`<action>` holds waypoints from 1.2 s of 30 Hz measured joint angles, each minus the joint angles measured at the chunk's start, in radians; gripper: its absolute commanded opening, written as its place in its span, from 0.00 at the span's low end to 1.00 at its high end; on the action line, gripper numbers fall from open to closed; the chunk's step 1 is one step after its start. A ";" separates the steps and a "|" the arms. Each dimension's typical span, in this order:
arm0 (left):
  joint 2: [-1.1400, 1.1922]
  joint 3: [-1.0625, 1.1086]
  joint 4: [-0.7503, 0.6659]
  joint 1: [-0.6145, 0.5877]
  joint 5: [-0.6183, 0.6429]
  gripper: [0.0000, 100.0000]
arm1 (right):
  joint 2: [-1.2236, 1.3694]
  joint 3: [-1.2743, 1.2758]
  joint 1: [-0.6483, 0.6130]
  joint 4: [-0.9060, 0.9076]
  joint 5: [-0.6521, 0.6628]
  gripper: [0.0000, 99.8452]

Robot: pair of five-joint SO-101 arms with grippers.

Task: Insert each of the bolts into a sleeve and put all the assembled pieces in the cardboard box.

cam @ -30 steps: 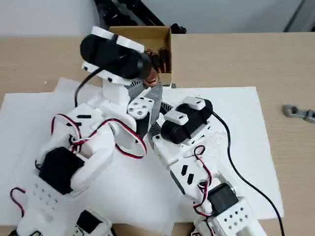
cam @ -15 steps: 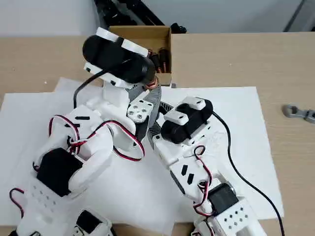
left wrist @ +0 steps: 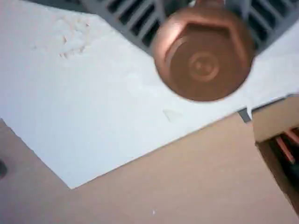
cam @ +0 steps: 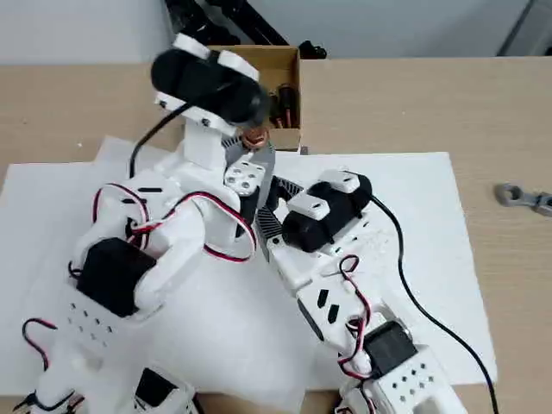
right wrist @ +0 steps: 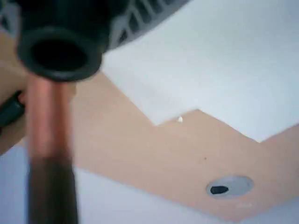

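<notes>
**Bolt and sleeve brought together just short of the box**

Wooden table [cam: 431, 103], white paper sheet [cam: 414, 216] spread over the middle.

High view: cardboard box [cam: 289, 60] at 12 o'clock, copper pieces already inside. Small metal tool [cam: 517, 197] lies at 3 o'clock, well apart. Left gripper [cam: 256, 148] hangs just at the 6 o'clock side of the box's near wall, with the bolt [cam: 254, 138] in it. Right gripper [cam: 274, 205] sits just beside it, toward 5 o'clock. Over the last second the left wrist has swung toward 12 o'clock and the bolt has edged toward 9 o'clock. The right arm has not moved.

Left wrist view: jaws clamped on the bolt [left wrist: 203, 56], hex head facing the camera. A box corner [left wrist: 275, 116] is near.

Right wrist view: jaws closed around a black sleeve [right wrist: 60, 23], its mouth toward the camera. A copper shaft [right wrist: 46, 116] runs close alongside. Cannot tell whether it enters the sleeve.

Judgement: mating is still being lined up. This pair is not yet boxed.
</notes>
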 measured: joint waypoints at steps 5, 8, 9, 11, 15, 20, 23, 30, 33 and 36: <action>0.002 -0.014 0.040 0.025 0.000 0.01 | 0.000 0.000 0.002 0.000 0.000 0.00; 0.005 -0.081 0.072 0.023 0.000 0.01 | -0.003 -0.002 -0.002 0.000 0.000 0.00; 0.006 -0.109 0.078 0.015 0.003 0.01 | 0.000 -0.002 -0.003 0.000 0.000 0.00; 0.008 -0.153 0.092 -0.009 0.002 0.01 | 0.000 0.000 0.003 0.000 0.000 0.00; 0.051 -0.219 0.141 -0.068 0.006 0.01 | 0.000 -0.002 0.002 0.000 0.000 0.00; 0.180 -0.354 0.255 -0.075 0.006 0.01 | 0.000 -0.002 0.000 0.000 0.000 0.00; 0.258 -0.468 0.316 -0.075 0.006 0.01 | 0.000 -0.002 0.002 0.000 0.000 0.00; 0.379 -0.667 0.419 -0.058 0.006 0.01 | 0.000 -0.002 0.002 0.000 0.000 0.00; 0.405 -0.712 0.450 -0.020 0.006 0.01 | 0.000 -0.002 0.000 0.000 0.000 0.00; 0.414 -0.723 0.451 -0.011 0.006 0.01 | 0.000 -0.002 0.002 0.000 0.000 0.00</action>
